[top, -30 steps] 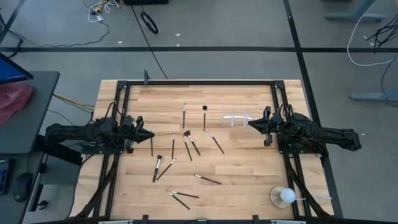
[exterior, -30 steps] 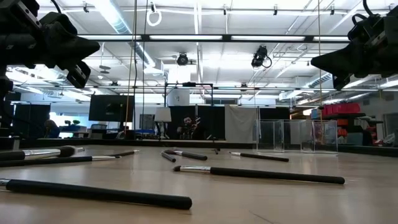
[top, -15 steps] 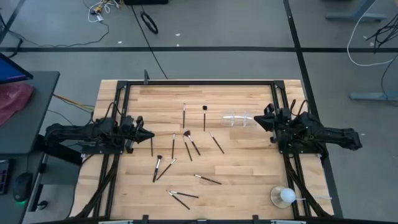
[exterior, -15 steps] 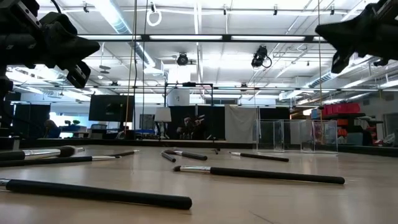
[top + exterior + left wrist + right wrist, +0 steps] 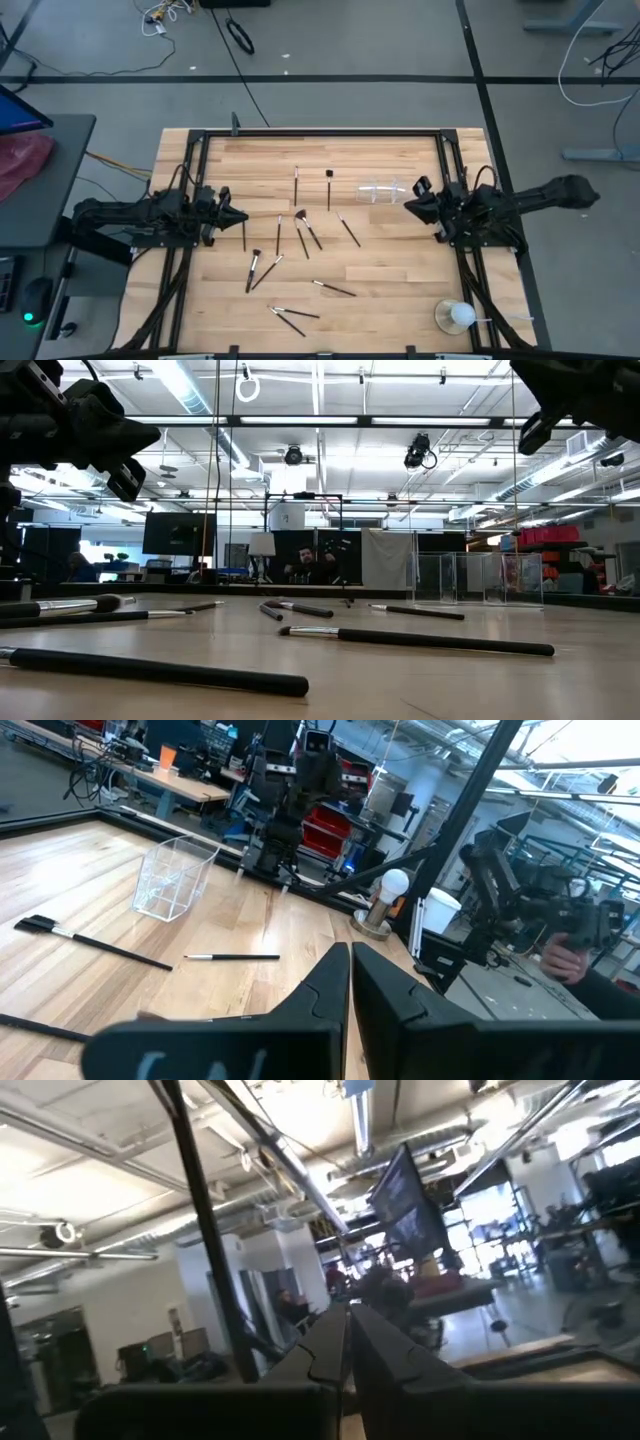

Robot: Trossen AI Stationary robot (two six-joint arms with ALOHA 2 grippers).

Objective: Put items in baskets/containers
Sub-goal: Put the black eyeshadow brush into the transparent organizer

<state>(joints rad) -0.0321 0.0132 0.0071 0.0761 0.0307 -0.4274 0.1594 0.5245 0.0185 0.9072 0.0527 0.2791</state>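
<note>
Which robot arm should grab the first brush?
Probably the left. The left gripper sits right beside the scattered brushes, while the right gripper is near the clear tray, farther from most brushes and tilted upward.

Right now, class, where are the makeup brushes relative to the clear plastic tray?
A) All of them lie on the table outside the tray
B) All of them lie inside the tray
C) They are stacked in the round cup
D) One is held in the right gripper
A: in the high view the brushes lie scattered on the wooden table, while the clear tray holds none.
</note>
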